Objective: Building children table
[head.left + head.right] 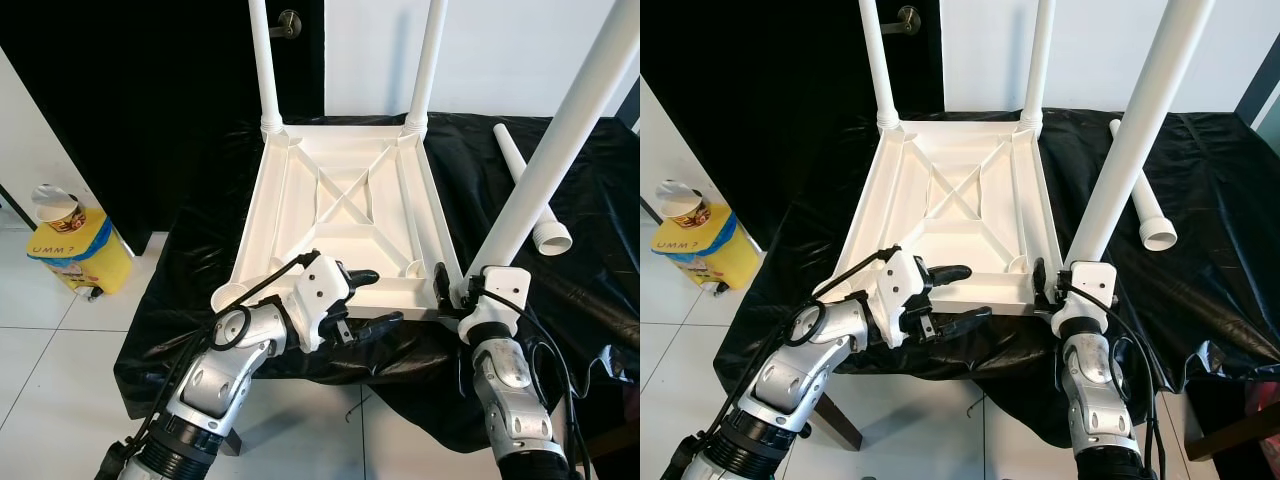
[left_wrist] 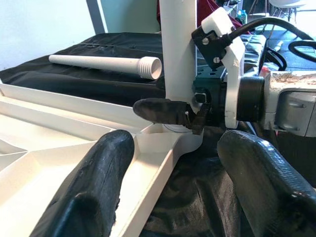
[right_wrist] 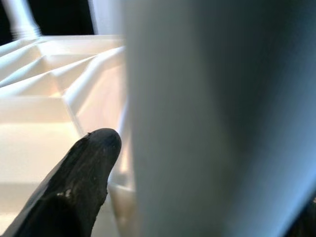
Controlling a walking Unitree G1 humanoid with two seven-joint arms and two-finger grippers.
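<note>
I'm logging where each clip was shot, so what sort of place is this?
Probably a room in a home or flat: white tiled floor, a dark door with a lever handle, and a table under black sheeting used as a workbench.

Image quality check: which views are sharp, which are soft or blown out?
Head views: sharp, evenly lit, upturned table top clear. Left wrist view: near fingers soft, loose leg behind crisp. Right wrist view: held leg a close blur, table top overexposed.
</note>
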